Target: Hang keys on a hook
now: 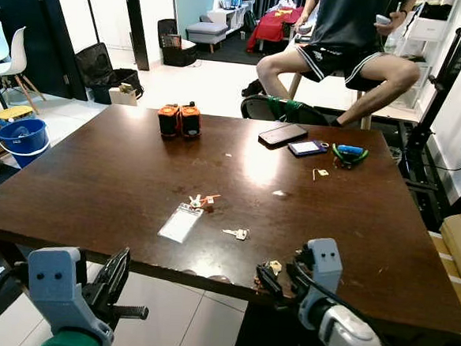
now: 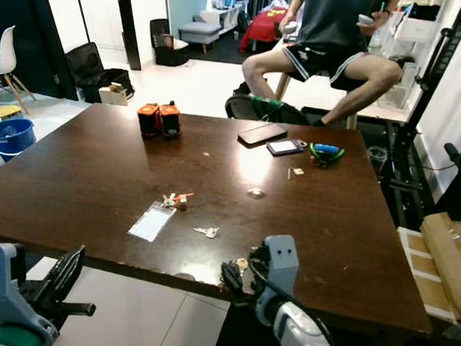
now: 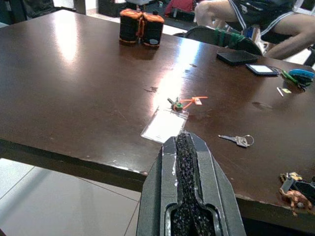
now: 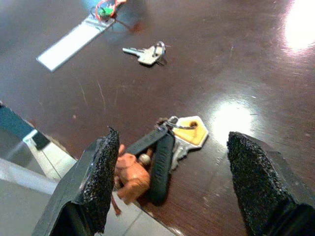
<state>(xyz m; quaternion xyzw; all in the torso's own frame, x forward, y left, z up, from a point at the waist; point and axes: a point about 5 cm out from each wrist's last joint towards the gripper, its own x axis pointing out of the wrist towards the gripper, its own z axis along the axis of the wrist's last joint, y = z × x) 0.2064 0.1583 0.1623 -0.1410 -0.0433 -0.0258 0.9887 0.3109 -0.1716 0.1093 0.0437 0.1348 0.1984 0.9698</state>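
Your right gripper (image 4: 172, 182) sits at the table's (image 1: 119, 181) near edge, jaws spread wide around the key bunch (image 4: 162, 147) lying there. Your left gripper (image 1: 116, 280) hangs higher than that edge, fingers pressed together. Farther in lie a small key (image 1: 236, 234) and a clear sleeve (image 1: 181, 223).

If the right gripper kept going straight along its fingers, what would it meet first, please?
Most likely the key bunch at the table edge, lying between the open right gripper fingers; depth is hard to judge.
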